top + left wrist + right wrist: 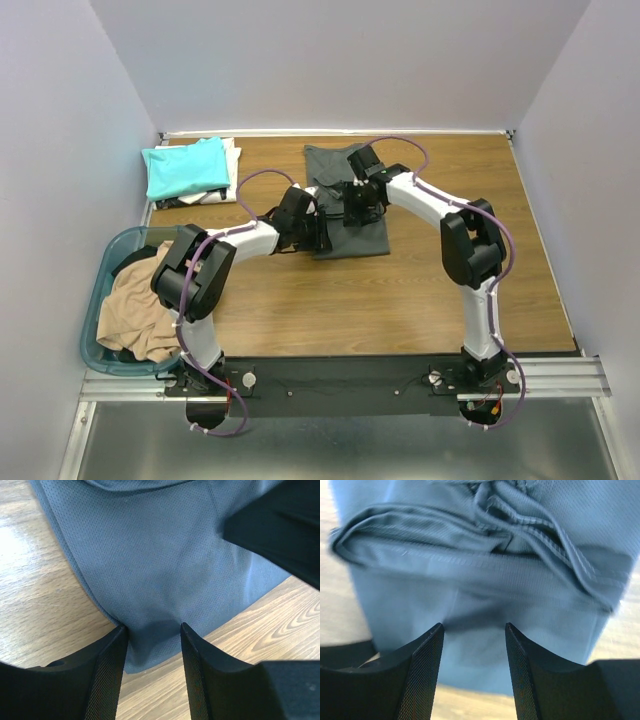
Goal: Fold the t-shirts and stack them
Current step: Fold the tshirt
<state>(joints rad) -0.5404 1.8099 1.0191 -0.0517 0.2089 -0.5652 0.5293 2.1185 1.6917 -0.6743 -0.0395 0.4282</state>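
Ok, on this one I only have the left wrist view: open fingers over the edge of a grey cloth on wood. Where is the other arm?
Observer: The right gripper hangs open over the same dark grey t-shirt, above bunched folds of it.
Operator: Are any shirts already stacked?
Observer: Yes, a teal t-shirt lies folded on a white t-shirt at the table's far left corner.
Operator: And what is not yet folded?
Observer: A tan t-shirt lies crumpled in the basket at the table's near left edge.
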